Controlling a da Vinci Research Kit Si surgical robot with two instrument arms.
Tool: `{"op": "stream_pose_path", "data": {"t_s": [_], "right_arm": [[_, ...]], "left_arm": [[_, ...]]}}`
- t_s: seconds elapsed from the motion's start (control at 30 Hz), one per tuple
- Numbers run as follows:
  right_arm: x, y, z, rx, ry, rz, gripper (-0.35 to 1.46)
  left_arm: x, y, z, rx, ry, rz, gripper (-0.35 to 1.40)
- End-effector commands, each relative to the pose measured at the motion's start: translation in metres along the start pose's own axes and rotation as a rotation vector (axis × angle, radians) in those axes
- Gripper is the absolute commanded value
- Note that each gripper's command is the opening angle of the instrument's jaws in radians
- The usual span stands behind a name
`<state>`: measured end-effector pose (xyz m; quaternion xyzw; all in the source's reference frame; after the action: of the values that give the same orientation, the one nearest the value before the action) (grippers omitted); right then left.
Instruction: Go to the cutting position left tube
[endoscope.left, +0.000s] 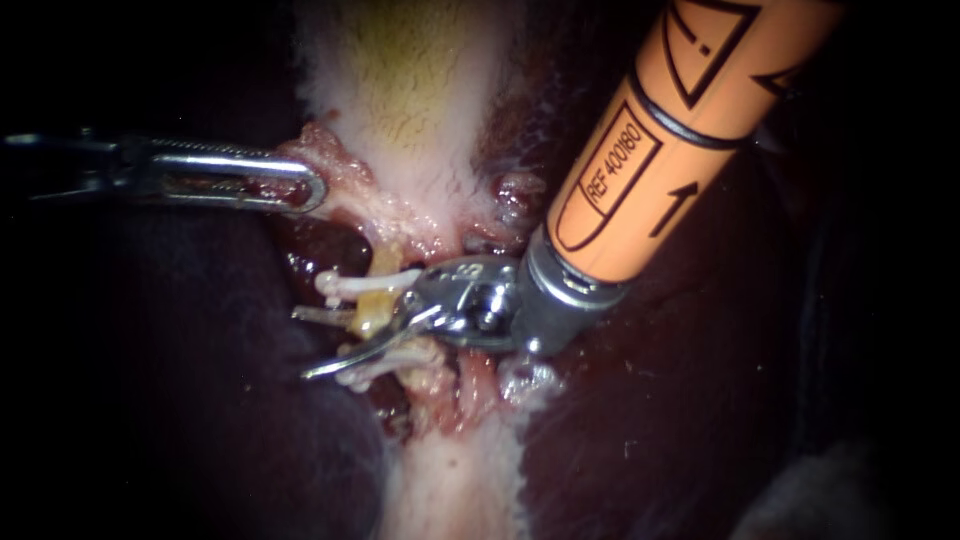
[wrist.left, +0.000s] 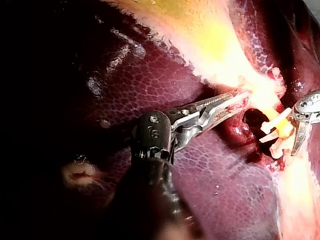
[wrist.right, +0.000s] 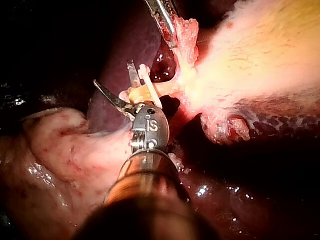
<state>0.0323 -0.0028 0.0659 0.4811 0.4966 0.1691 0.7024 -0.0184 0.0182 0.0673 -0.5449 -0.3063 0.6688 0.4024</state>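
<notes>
**Endoscope view:** The orange-shafted right instrument (endoscope.left: 302, 344) reaches in from the upper right with its claw spread wide. The yellowish left tube (endoscope.left: 372, 306) runs through the gap between the two blades, close to the hinge. One white clip (endoscope.left: 356, 285) crosses the tube on the gallbladder (endoscope.left: 410, 90) side of the claw. Further clips (endoscope.left: 388, 362) sit against its other blade. Apart from that claw, the left instrument (endoscope.left: 316, 190) has its own claw pinching a fringe of pale tissue (endoscope.left: 340, 175) at the gallbladder's edge. Dark liver (endoscope.left: 680, 400) lies all round.

**Left wrist view:** The left instrument (wrist.left: 244, 97) holds its claw clamped on the pale fringe. The clipped tube (wrist.left: 281, 128) lies ahead of the tips and apart from them, and the other instrument's blades stand just beside it.

**Right wrist view:** The right instrument (wrist.right: 112, 73) shows its claw gaping, with the tube (wrist.right: 141, 93) between the blades, just ahead of the hinge. A white clip (wrist.right: 145, 77) stands on the tube there. Farther ahead, the left instrument (wrist.right: 172, 37) grips the fringe.
</notes>
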Motion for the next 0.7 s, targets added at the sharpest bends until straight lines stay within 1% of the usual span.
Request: {"op": "stream_pose_path", "data": {"t_s": [0.03, 0.23, 0.7], "right_arm": [[0.0, -0.0001, 0.0, 0.005, 0.004, 0.0, 1.3], [0.0001, -0.0003, 0.0003, 0.008, 0.006, 0.006, 1.3], [0.0001, -0.0002, 0.0003, 0.01, 0.007, 0.011, 1.3]], "left_arm": [[0.0, 0.0, 0.0, -0.001, 0.0, 0.0, -0.35], [0.0, 0.0, 0.0, -0.001, 0.0, 0.0, -0.35], [0.0, 0.0, 0.0, -0.001, 0.0, 0.0, -0.35]]}}
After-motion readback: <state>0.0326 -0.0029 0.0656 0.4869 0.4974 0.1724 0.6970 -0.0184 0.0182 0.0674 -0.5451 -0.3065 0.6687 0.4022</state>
